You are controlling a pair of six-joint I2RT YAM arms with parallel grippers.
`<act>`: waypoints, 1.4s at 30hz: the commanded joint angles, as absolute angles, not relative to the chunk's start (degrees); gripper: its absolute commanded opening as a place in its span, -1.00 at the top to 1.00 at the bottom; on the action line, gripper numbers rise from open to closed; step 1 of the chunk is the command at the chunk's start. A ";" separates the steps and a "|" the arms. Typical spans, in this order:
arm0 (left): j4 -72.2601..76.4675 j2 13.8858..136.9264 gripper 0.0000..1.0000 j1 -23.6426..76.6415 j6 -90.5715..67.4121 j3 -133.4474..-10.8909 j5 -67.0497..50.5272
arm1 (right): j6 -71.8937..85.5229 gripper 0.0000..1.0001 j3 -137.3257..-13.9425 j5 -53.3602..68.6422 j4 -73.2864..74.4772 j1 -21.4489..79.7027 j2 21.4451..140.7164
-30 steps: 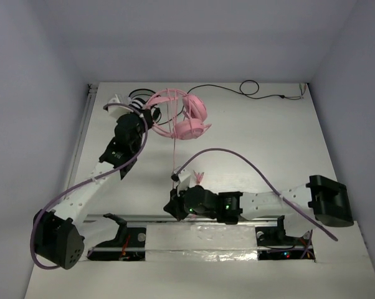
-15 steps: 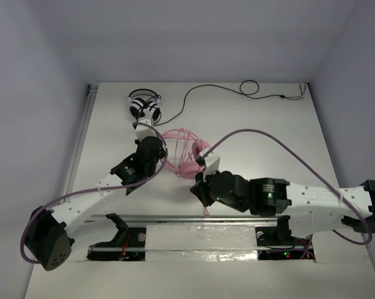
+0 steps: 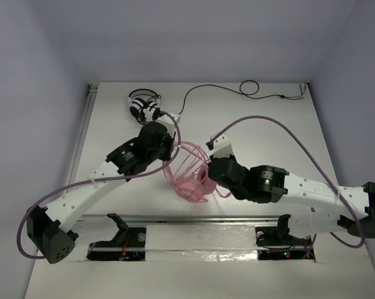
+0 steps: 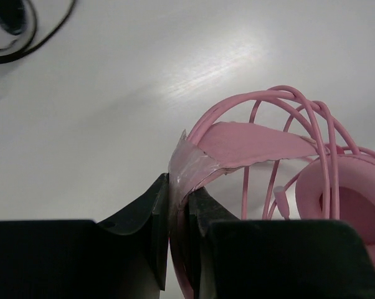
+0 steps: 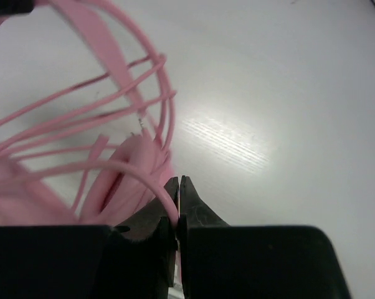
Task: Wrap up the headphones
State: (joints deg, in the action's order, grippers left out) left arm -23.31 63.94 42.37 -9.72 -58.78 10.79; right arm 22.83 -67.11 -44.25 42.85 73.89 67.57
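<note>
The pink headphones (image 3: 192, 185) hang over the middle of the table between my two arms, the thin pink cable (image 3: 186, 157) looped several times across the headband. My left gripper (image 3: 169, 144) is shut on the pink headband (image 4: 250, 142), clamped between its black jaws in the left wrist view. A pink earcup (image 4: 343, 199) shows at the right there. My right gripper (image 3: 211, 175) is shut on the pink cable (image 5: 151, 182), just right of the earcups. Cable loops (image 5: 81, 118) fill the left of the right wrist view.
Smaller black-and-white headphones (image 3: 144, 106) lie at the back left, and their black cable (image 3: 237, 88) runs along the back edge to the right. Their cable (image 4: 13, 37) also shows in the left wrist view's top left corner. Purple arm hoses arc over both arms.
The headphones came from the back of the table toward the front middle. My right gripper swung the cable around the headband, adding loops. My left gripper sank and shifted right with the headband.
</note>
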 commanded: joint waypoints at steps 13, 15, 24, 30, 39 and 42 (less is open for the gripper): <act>-13.10 56.96 1.00 30.07 -7.46 -62.05 -25.65 | 19.95 0.70 -58.37 -48.61 20.23 60.47 59.00; -10.65 55.99 1.00 27.52 -8.52 -62.49 -30.39 | 19.86 0.64 -53.45 -43.89 13.40 58.11 56.53; 1.21 55.28 1.00 25.84 -18.52 -65.21 -41.30 | 23.81 0.45 -40.87 -19.00 -11.05 48.52 53.95; 9.13 56.86 1.00 25.23 -27.50 -65.39 -43.68 | 26.27 0.27 -35.78 -14.60 -24.14 47.99 58.27; 18.44 58.97 1.00 21.28 -42.09 -66.18 -43.07 | 28.91 0.01 -27.34 -9.85 -37.61 46.93 62.75; 18.98 58.98 1.00 21.27 -43.15 -67.23 -40.26 | 31.36 0.01 -25.15 -9.49 -39.80 46.93 64.24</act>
